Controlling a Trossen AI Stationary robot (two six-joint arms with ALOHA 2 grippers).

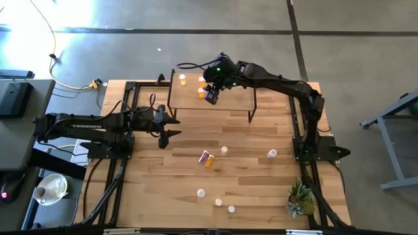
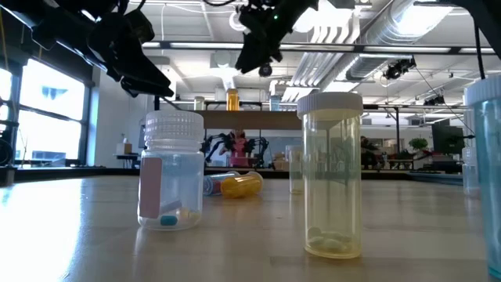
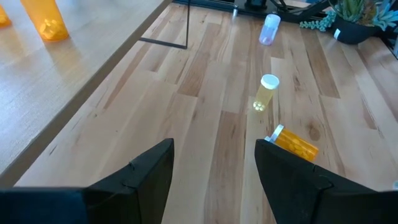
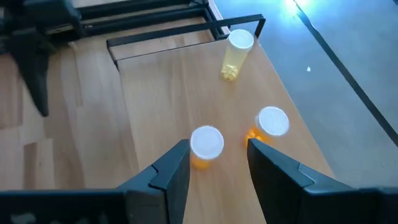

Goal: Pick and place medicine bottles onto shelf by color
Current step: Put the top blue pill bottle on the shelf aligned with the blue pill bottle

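Right tool (image 1: 211, 96) hangs over the left part of the shelf (image 1: 228, 103), fingers apart with nothing between them. Left tool (image 1: 171, 127) waits just off the shelf's near-left corner, fingers wide and empty. From above, three bottles show on the shelf's left end: one yellowish (image 1: 182, 79) at the far edge and two orange ones (image 1: 201, 83) beside the right tool. The shelf's right end is bare. On the desk (image 1: 261, 189), seven bottles lie scattered: a lying pair (image 1: 207, 158) at centre, one (image 1: 224, 151) just right of it, one (image 1: 272, 154) further right, and three (image 1: 216, 201) near the front edge. Open desk lies between shelf and pair.

Low view: two upright bottles stand close, one clear (image 2: 171, 171) and one yellowish (image 2: 332, 174), with an orange one lying behind (image 2: 239, 184).

Left wrist view: open fingers (image 3: 146, 171) frame bare desk; several bottles beyond.

Right wrist view: fingers (image 4: 171, 168) flank a white cap (image 4: 206, 142); a second cap (image 4: 272, 121) sits near the shelf's edge.
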